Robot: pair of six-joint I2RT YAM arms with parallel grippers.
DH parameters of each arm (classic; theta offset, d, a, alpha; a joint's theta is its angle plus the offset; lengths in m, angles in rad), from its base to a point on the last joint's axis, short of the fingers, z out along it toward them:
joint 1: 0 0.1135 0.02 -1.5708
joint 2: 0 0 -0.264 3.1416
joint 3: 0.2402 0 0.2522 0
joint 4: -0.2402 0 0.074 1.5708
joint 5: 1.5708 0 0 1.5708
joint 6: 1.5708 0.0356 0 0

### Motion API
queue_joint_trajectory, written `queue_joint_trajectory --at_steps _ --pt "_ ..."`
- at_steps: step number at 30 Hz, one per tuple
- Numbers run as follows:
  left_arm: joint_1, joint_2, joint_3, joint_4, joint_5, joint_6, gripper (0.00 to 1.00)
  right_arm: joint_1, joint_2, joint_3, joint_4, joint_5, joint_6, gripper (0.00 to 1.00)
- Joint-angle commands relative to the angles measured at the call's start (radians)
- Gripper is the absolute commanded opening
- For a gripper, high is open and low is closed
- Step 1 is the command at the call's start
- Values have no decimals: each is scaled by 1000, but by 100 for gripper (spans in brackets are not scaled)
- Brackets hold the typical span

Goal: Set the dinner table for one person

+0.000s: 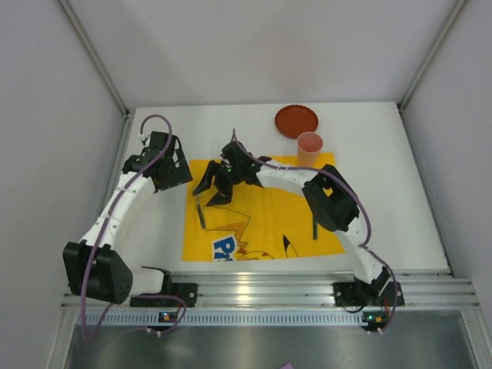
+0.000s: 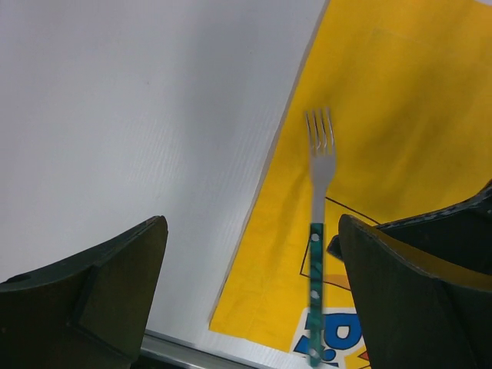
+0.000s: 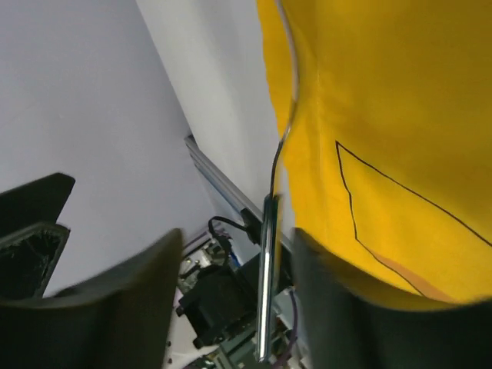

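Note:
A fork with a teal handle is in the air over the left edge of the yellow cartoon-print mat on the white dinner table. My right gripper hangs open just over the fork's far end. In the right wrist view the fork shows edge-on between the spread fingers of the right gripper, nearer the right one and not clamped. My left gripper is open and empty over the bare table left of the mat. In its wrist view, between the open left gripper, the fork is in the air above the mat.
A red plate stands on the table beyond the mat, and a pink cup stands on the mat near its far right corner. A slim dark utensil lies near the mat's right edge, partly under the right arm. Silver rails border the near edge.

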Motion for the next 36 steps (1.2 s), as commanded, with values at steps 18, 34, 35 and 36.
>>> queue_joint_trajectory --at_steps 18,34,35,36 --pt "10 152 205 104 137 -19 95 -292 -135 456 -244 -3 -328 100" --pt "-59 801 853 200 558 -217 91 -904 63 603 -339 116 -528 100" --pt "-59 804 855 185 558 -215 91 -904 144 641 -356 122 -530 100" --pt "-61 807 856 174 550 -215 91 -900 180 673 -364 122 -528 100"
